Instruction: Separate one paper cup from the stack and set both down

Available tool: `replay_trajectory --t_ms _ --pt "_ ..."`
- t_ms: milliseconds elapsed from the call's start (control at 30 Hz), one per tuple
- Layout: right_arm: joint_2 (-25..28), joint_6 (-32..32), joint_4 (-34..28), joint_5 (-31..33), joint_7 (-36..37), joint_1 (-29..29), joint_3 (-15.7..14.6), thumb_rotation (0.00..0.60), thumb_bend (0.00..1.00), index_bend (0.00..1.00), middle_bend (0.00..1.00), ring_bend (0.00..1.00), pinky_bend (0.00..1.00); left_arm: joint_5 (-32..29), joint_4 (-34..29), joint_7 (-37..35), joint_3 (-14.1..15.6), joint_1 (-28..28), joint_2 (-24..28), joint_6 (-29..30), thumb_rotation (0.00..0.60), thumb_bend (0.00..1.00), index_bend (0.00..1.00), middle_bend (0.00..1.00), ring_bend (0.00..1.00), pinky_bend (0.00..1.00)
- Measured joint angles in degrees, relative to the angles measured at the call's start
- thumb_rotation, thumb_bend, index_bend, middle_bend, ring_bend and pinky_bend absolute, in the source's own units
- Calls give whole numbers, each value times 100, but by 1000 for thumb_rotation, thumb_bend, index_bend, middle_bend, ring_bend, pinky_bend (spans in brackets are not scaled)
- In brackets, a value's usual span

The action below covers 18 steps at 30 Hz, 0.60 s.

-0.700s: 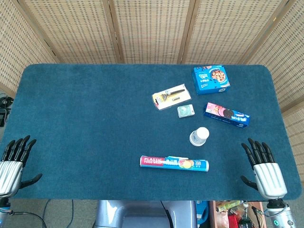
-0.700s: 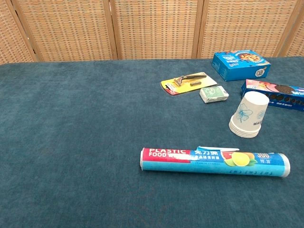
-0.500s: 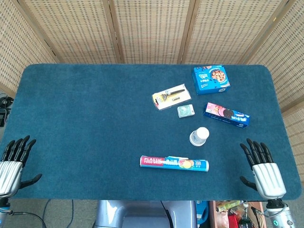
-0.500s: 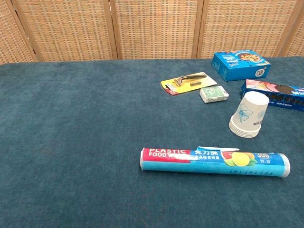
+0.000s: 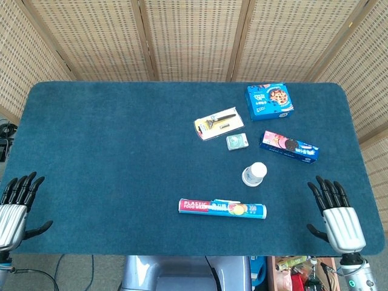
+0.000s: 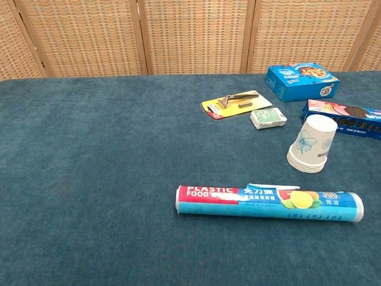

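Observation:
A stack of white paper cups [image 5: 254, 174] with a blue flower print stands upside down on the blue cloth, right of centre; the chest view shows the stack [image 6: 311, 144] with several rims nested at its base. My right hand [image 5: 336, 216] lies at the table's front right corner, palm down, fingers spread and holding nothing, well to the right of the cups. My left hand [image 5: 13, 210] sits at the front left corner, fingers spread, empty. Neither hand appears in the chest view.
A plastic wrap box [image 5: 222, 208] lies just in front of the cups. Behind them are a cookie pack [image 5: 289, 145], a small green packet [image 5: 236, 141], a razor on a yellow card [image 5: 217, 123] and a blue snack box [image 5: 270, 102]. Wicker screens stand behind the table.
My left hand has slid slightly to the left. The right hand has only shifted a little. The cups have not moved.

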Motion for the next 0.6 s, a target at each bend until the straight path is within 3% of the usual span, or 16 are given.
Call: replay_trajectory --t_ms 367,600 --pt "52 -142 -212 12 -157 196 170 600 121 19 0 0 15 -73 35 -86 -24 -9 11 -24 600 150 0 0 0 0" --pt "210 -877 -714 467 -565 877 754 600 121 164 26 0 175 -143 65 -145 -49 -31 6 -72 600 151 0 0 0 0"
